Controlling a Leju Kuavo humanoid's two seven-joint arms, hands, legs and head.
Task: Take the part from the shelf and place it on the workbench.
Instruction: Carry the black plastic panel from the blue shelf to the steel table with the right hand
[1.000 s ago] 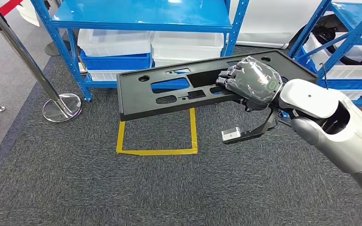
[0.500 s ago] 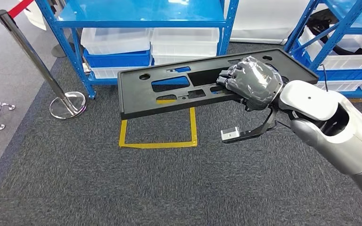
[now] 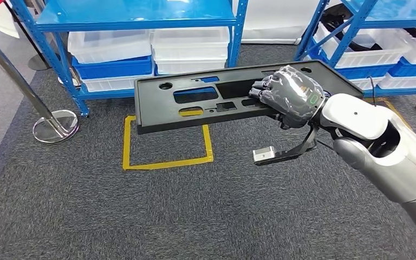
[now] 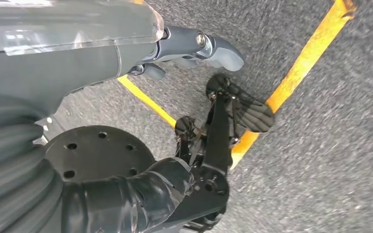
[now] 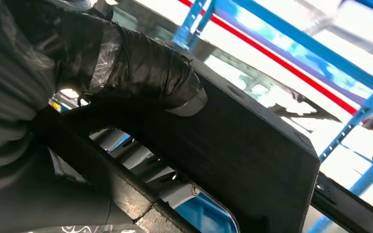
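Note:
The part [image 3: 157,111] is a long flat black panel with several cutouts, held level above the carpet in front of the blue shelf. My right hand [image 3: 290,96] grips its right half, fingers through a cutout. In the right wrist view, the tape-wrapped thumb [image 5: 141,73] presses on the black part [image 5: 252,150]. My left hand [image 4: 221,126] hangs over the carpet with thumb and dark fingers apart, holding nothing.
A blue shelf [image 3: 135,21] with white and blue bins [image 3: 111,46] stands behind the part, and a second blue shelf [image 3: 357,21] at the back right. A yellow tape square [image 3: 165,162] marks the carpet below. A chrome stanchion base [image 3: 54,125] sits at the left.
The whole picture has slid left, so the camera has turned to the right. The part stays in my right hand at the same place in view.

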